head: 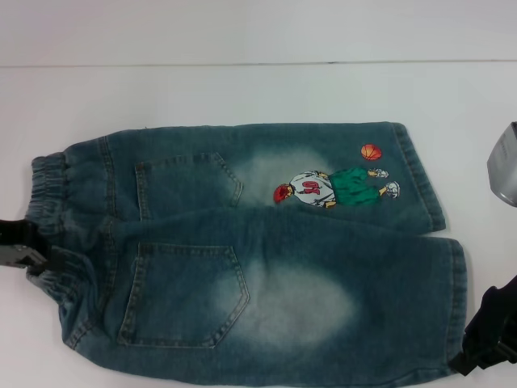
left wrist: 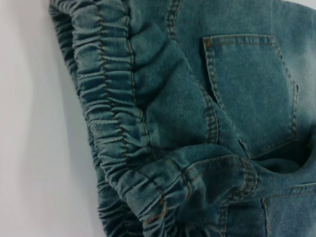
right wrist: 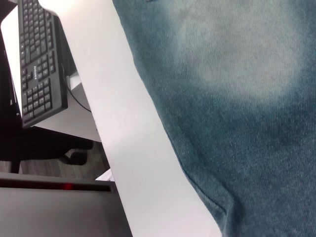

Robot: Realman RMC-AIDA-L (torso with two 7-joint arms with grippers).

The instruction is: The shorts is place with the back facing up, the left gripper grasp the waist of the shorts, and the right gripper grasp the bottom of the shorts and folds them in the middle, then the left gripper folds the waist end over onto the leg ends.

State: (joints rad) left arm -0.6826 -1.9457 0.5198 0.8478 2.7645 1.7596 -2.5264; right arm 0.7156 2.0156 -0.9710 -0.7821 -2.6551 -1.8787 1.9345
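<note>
white table (head: 242,89), black keyboard (right wrist: 42,59)

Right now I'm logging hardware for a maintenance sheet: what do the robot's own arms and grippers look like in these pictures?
Only parts show, all in the head view. The left gripper is black with a small grey metal part. The right gripper is a dark, near-black blocky shape. Above it sits a silver-grey metallic rounded housing. No cables, markings or lights are visible.

L gripper (head: 23,246) sits low at far left edge of head view, black w/ grey part showing. R gripper (head: 489,343) at lower right corner, dark, mostly cut off; silver wrist above it. Jaws' state unreadable on both.
</note>
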